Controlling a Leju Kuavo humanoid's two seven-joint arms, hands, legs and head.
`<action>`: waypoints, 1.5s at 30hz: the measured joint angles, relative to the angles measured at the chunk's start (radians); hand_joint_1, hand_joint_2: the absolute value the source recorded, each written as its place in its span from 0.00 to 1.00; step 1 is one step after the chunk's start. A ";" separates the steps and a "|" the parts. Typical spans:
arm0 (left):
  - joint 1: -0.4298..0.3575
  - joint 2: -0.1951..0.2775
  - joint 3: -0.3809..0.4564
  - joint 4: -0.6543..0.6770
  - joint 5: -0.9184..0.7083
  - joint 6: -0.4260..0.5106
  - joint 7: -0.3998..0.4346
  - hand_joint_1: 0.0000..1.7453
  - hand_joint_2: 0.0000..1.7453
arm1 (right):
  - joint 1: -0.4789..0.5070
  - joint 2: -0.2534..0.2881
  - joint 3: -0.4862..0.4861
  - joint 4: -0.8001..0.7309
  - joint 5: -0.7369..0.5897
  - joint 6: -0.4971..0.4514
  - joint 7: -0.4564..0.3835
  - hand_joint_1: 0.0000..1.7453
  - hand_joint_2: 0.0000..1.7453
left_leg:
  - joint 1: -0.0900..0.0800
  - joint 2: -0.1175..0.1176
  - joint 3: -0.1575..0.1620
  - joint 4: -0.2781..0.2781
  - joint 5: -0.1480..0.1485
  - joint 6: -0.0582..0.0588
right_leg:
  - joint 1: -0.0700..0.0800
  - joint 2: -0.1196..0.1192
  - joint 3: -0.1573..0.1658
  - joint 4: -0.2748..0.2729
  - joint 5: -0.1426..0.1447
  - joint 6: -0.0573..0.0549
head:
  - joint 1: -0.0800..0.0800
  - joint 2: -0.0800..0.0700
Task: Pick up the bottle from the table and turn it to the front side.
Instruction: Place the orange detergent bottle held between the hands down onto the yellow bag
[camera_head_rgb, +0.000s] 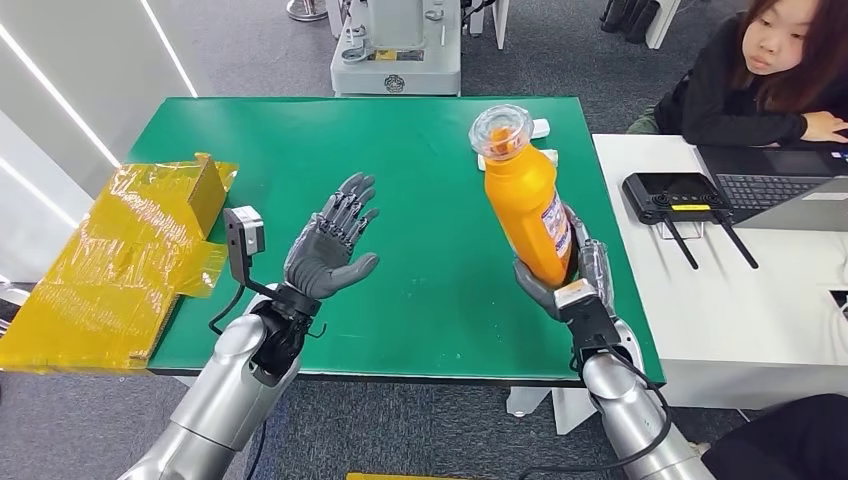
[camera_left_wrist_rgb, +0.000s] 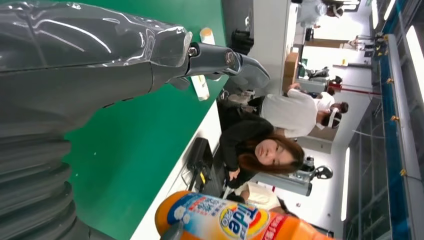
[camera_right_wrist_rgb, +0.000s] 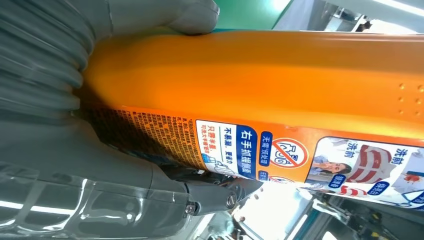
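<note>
The right robot hand (camera_head_rgb: 572, 272) gripped the orange bottle (camera_head_rgb: 527, 205) low on its body, raised off the green bench (camera_head_rgb: 430, 300) at four o'clock, probably for turning. Left robot hand (camera_head_rgb: 330, 250) hovered open at eight o'clock.

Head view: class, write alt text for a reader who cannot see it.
The right robot hand holds an orange bottle upright above a green table, clear cap on top. The left robot hand hovers open, palm facing away, holding nothing. A person sits at a white desk on the right.
</note>
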 joint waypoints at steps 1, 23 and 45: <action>-0.007 -0.003 -0.006 0.000 0.009 -0.007 0.004 0.00 1.00 | -0.016 0.005 0.001 0.018 0.009 0.010 0.007 1.00 1.00 | 0.000 0.000 0.000 0.000 0.000 0.000 | 0.000 0.000 0.000 0.000 0.000 0.000 | 0.000 0.000; -0.097 -0.051 -0.077 0.060 0.096 -0.038 0.031 0.00 1.00 | -0.273 0.182 0.121 0.440 0.181 -0.006 0.027 1.00 1.00 | 0.001 0.000 -0.002 0.000 0.001 -0.002 | 0.000 0.000 -0.003 0.001 0.001 0.000 | 0.000 0.000; -0.153 -0.071 -0.088 0.190 -0.341 0.437 -0.148 0.00 1.00 | -0.296 0.261 0.219 0.495 0.251 -0.027 0.053 1.00 1.00 | 0.002 -0.001 -0.003 0.000 0.002 -0.002 | 0.001 0.000 -0.004 0.002 0.001 -0.001 | 0.000 0.000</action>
